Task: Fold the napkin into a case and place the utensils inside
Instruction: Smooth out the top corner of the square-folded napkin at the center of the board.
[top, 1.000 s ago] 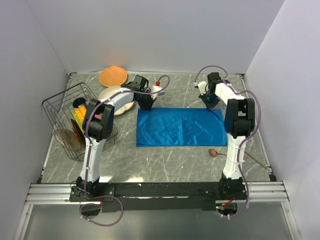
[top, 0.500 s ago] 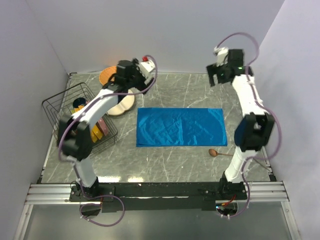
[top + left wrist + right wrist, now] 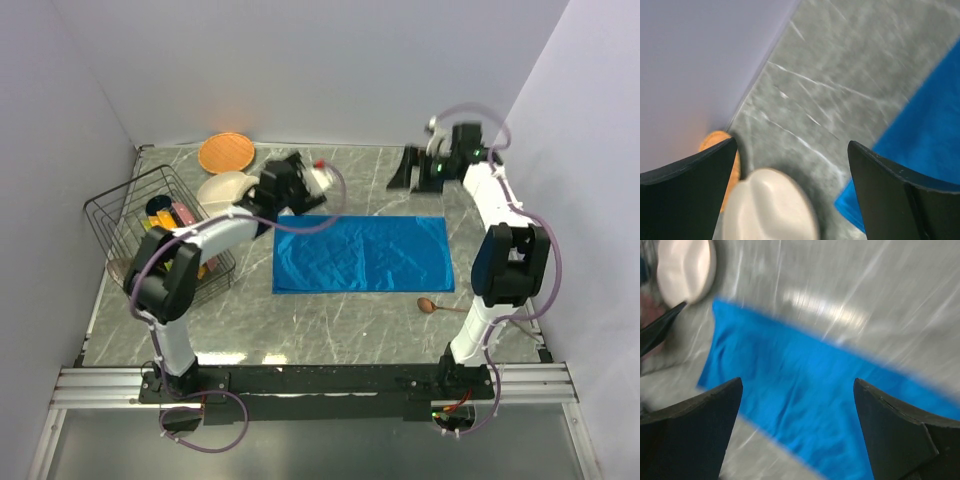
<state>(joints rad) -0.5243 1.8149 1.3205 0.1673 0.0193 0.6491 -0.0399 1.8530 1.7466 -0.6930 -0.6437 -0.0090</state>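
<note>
The grey table (image 3: 330, 320) is the biggest thing. The blue napkin (image 3: 362, 254) lies flat in the middle of it. It is a wide shape, and its long sides run from left to right. It lies just as it did a moment ago.

The two arms have moved. One second ago both grippers were down on the far corners of the napkin, pinched shut. Then they went up high and opened. Now they are lower again. The left gripper (image 3: 290, 188) hangs by the far left corner of the napkin. The right gripper (image 3: 405, 175) is past the far right corner, over bare table. Both have their fingers spread wide and hold nothing.

A wire basket (image 3: 125, 215) sits at the left with some coloured plates standing in it. A white plate (image 3: 225, 190) lies between the basket and the napkin, and the left arm reaches over part of it. An orange plate (image 3: 226, 153) lies at the far wall, beyond the white one.

A small wooden spoon (image 3: 430, 305) lies just near of the napkin's near right corner, not touching it. Its round bowl points left and its thin handle points right, toward the right arm.
</note>
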